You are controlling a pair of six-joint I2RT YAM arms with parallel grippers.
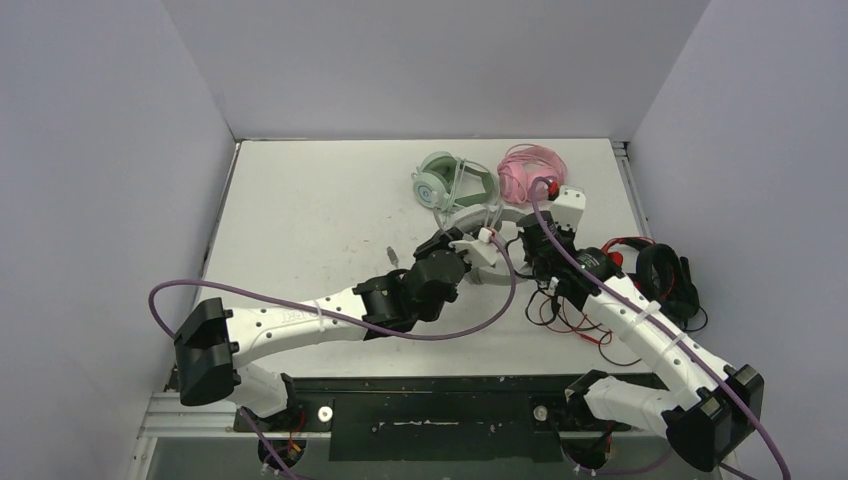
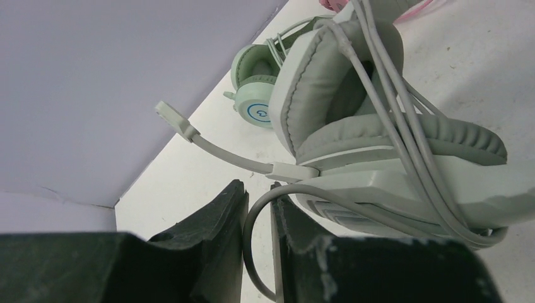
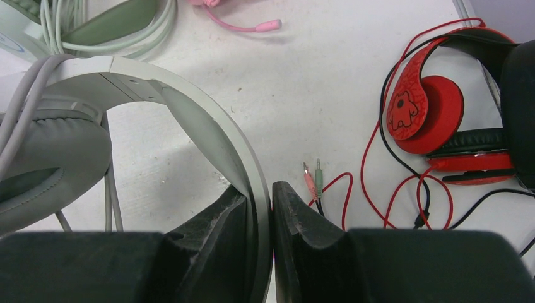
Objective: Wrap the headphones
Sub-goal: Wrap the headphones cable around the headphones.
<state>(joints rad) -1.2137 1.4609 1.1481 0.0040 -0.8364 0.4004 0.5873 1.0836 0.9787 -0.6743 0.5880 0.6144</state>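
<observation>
The pale grey-white headphones (image 2: 378,136) hang between both arms near the table's back middle, with the grey cable wound over cup and band. My right gripper (image 3: 260,189) is shut on their headband (image 3: 189,95). My left gripper (image 2: 257,189) stands slightly open, and a loop of that cable (image 2: 247,233) lies loose in the gap, touching one finger. In the top view the left gripper (image 1: 470,245) and the right gripper (image 1: 525,235) sit on opposite sides of the headphones (image 1: 487,215). The mint green headphones (image 1: 440,183) and the pink headphones (image 1: 525,170) lie just behind.
A red and black headset (image 3: 435,113) lies at the right with tangled red and black cable and two plugs (image 3: 313,177) beside my right fingers. The grey microphone boom (image 2: 189,129) juts toward the left wall. Purple arm hoses (image 1: 300,300) trail across the front.
</observation>
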